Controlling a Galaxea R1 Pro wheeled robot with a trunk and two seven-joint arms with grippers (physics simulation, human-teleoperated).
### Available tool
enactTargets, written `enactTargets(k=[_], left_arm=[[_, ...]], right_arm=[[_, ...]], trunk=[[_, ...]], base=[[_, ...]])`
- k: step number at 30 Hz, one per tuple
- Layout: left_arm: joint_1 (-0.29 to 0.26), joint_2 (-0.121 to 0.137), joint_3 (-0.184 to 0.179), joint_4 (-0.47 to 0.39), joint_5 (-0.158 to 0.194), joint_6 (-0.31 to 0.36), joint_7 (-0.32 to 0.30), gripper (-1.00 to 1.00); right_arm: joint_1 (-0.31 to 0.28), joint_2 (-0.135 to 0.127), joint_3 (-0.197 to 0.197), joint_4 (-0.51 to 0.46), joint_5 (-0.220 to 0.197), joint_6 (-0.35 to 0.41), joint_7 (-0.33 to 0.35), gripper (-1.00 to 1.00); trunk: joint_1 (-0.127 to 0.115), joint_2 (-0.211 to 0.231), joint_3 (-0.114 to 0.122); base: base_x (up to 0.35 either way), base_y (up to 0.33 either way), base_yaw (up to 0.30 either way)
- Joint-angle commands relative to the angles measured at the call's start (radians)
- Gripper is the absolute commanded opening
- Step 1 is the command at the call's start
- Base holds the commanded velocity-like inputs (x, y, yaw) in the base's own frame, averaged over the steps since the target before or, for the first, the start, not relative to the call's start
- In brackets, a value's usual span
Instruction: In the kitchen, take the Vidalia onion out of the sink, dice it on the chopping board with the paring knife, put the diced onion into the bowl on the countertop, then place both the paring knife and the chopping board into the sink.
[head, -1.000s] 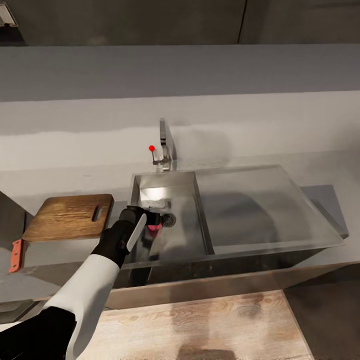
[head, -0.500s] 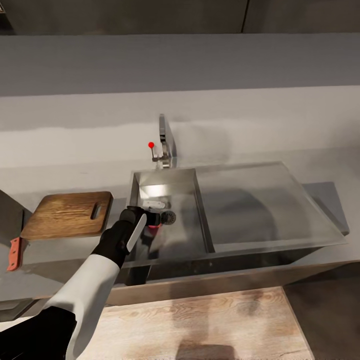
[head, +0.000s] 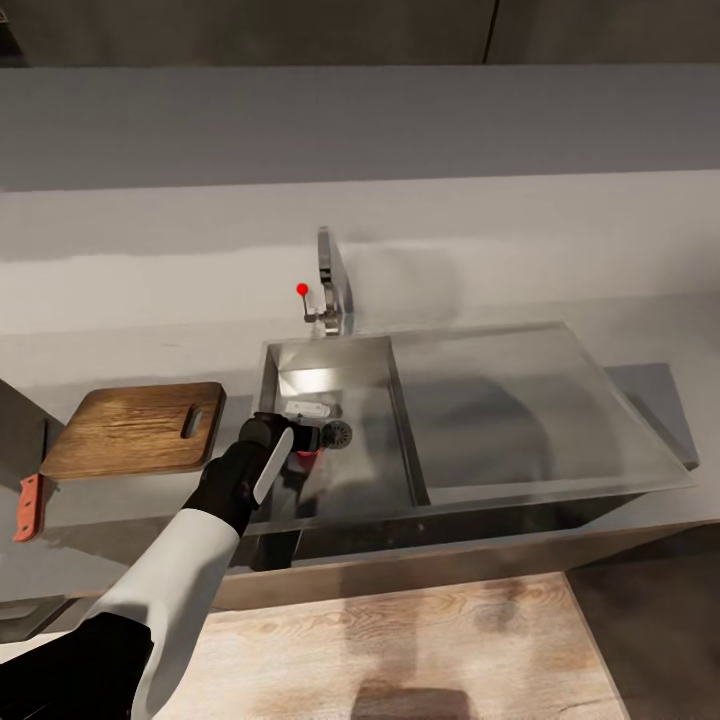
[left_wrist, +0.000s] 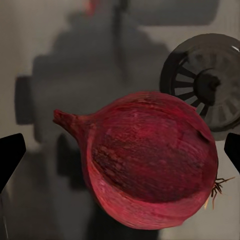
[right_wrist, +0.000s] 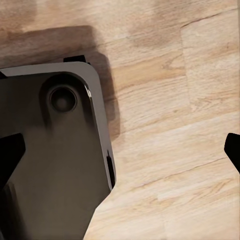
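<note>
The pinkish-red Vidalia onion (left_wrist: 150, 165) lies on the floor of the steel sink (head: 365, 400), close to the round drain (left_wrist: 210, 82). My left gripper (left_wrist: 121, 152) reaches down into the basin and stands open, with one dark fingertip on each side of the onion. From the head view, the left gripper (head: 306, 442) covers most of the onion (head: 309, 457). The brown chopping board (head: 135, 428) rests on the grey countertop (head: 120, 350) left of the sink. The paring knife (head: 28, 507), red handle showing, lies at the far left. My right gripper (right_wrist: 121, 152) hangs open over the floor. The bowl is out of view.
The chrome tap (head: 335, 280) and its red knob (head: 302, 290) stand behind the basin. The flat drainboard (head: 500, 400) stretches to the right. A grey wall rises behind the counter. Light wooden floor (right_wrist: 175, 100) and my dark base (right_wrist: 50, 150) lie below.
The head camera shifted slightly, so the whole picture sits a little higher than a second ago. My left arm stays in the sink over the onion.
</note>
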Motion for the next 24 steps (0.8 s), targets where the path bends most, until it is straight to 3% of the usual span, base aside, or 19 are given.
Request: enactTargets(k=[1,13,14,24], left_arm=[[-0.001,0.000,-0.002,0.001,0.011,0.004,0.009,1.00],[-0.001,0.000,-0.002,0.005,0.011,0.003,0.009,1.00],[-0.001,0.000,-0.002,0.005,0.011,0.003,0.009,-1.00],[-0.001,0.000,-0.002,0.004,0.011,0.003,0.009,-1.00]], right_arm=[[-0.001,0.000,-0.009,0.001,0.009,-0.004,0.002,1.00],[-0.001,0.000,-0.009,0.001,0.009,-0.004,0.002,1.00],[-0.001,0.000,-0.009,0.001,0.009,-0.004,0.002,1.00],[-0.001,0.000,-0.009,0.001,0.009,-0.004,0.002,1.00]], trunk=[[0.000,-0.001,-0.002],[0.000,-0.001,-0.005],[0.000,-0.001,-0.005],[0.000,-0.001,-0.005]], base=[[0.000,0.000,0.000],[0.000,0.000,0.000],[0.000,0.000,0.000],[0.000,0.000,0.000]])
